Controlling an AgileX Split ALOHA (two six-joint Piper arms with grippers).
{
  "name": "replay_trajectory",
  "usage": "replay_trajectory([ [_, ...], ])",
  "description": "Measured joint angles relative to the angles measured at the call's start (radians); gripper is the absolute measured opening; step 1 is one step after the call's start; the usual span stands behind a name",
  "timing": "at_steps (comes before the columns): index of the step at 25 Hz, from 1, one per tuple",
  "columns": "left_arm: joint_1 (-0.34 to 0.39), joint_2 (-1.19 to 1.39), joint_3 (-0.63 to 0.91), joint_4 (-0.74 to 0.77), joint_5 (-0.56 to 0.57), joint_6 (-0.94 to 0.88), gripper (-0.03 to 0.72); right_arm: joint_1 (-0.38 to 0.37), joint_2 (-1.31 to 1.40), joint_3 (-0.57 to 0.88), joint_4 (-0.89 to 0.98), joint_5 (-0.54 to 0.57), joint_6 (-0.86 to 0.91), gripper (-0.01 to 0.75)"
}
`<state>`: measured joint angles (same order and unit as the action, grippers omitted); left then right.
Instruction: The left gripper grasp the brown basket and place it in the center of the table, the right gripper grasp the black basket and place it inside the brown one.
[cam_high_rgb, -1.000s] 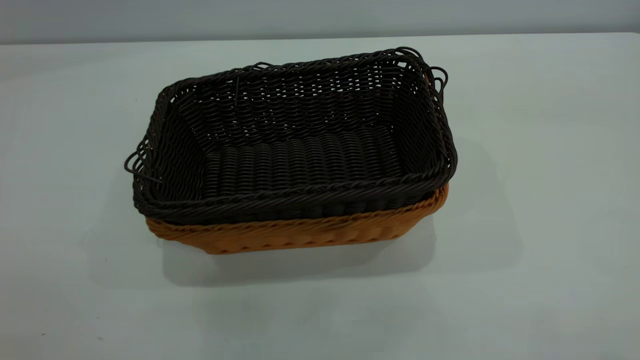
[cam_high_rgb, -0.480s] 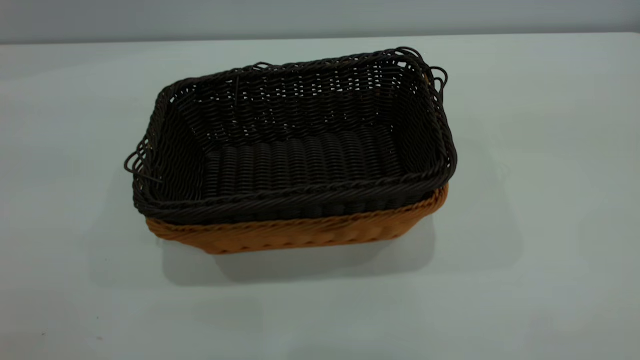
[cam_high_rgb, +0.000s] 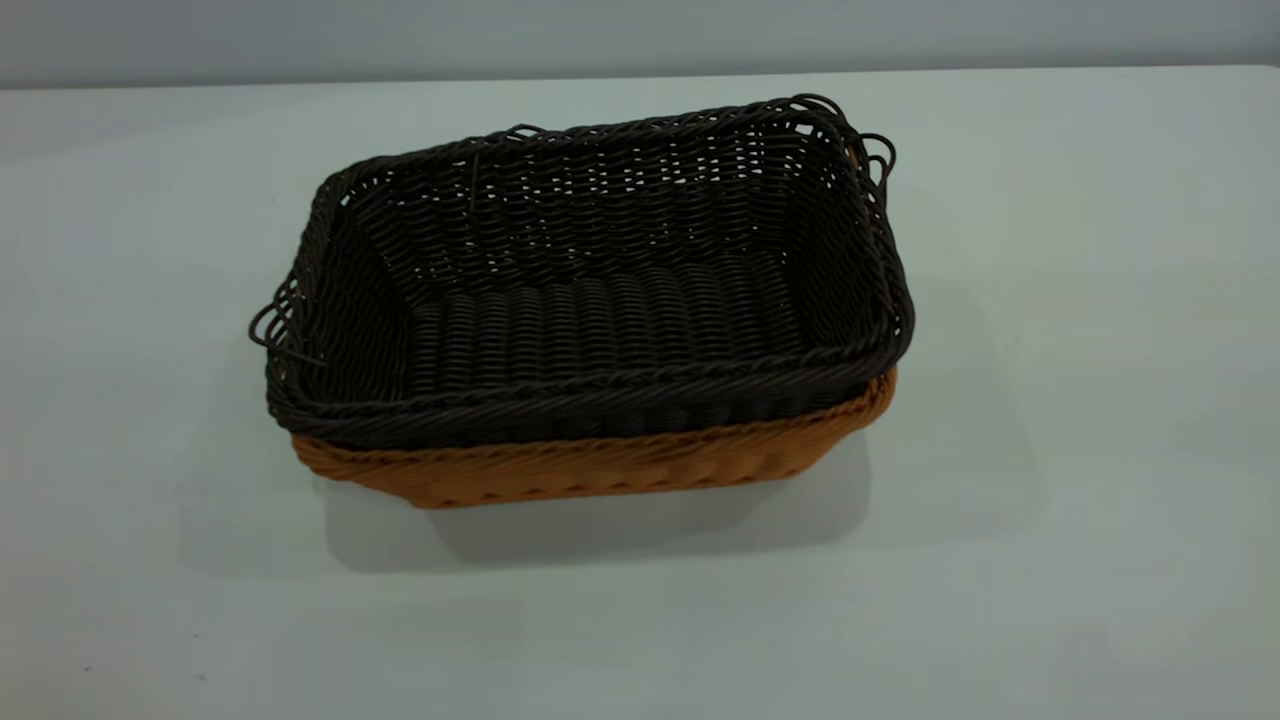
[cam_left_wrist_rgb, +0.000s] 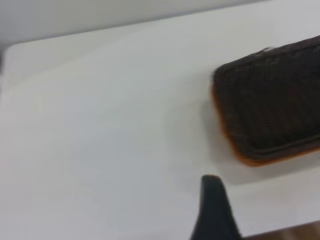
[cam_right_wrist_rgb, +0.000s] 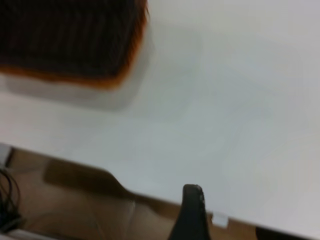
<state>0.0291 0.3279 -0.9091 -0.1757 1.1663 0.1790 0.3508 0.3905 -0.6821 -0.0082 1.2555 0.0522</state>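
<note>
Baskets first: I see the black basket (cam_high_rgb: 600, 290), dark woven wicker with a braided rim and small loop handles at both ends, sitting nested inside the brown basket (cam_high_rgb: 600, 470), whose orange-tan weave shows only as a band below the dark rim along the near side and at the right corner. The pair rests about mid-desk (cam_high_rgb: 1050, 560), slightly skewed.

From my left wrist view, the left gripper (cam_left_wrist_rgb: 214, 212) shows only as one dark finger tip, off the desk (cam_left_wrist_rgb: 100, 140) surface and well apart from the stacked baskets (cam_left_wrist_rgb: 270, 100); I cannot tell how far it is open, and nothing is visibly in it. My right wrist view shows the right gripper (cam_right_wrist_rgb: 191, 212) likewise as a single dark finger, out by the desk edge, well away from the baskets (cam_right_wrist_rgb: 70, 35); its opening I cannot tell either.

A brown floor (cam_right_wrist_rgb: 75, 200) lies past the edge.
</note>
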Motion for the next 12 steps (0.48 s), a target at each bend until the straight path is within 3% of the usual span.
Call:
replay_trajectory([
  [5,0.0,-0.112,0.133,-0.057,0.0,-0.02,0.486,0.0,-0.083,0.176,-0.018,-0.089,0.017,0.553],
  [12,0.0,-0.219,0.355,-0.023,-0.008,0.003,0.488,0.0,-0.121,0.202,-0.019,-0.149,0.017,0.553],
])
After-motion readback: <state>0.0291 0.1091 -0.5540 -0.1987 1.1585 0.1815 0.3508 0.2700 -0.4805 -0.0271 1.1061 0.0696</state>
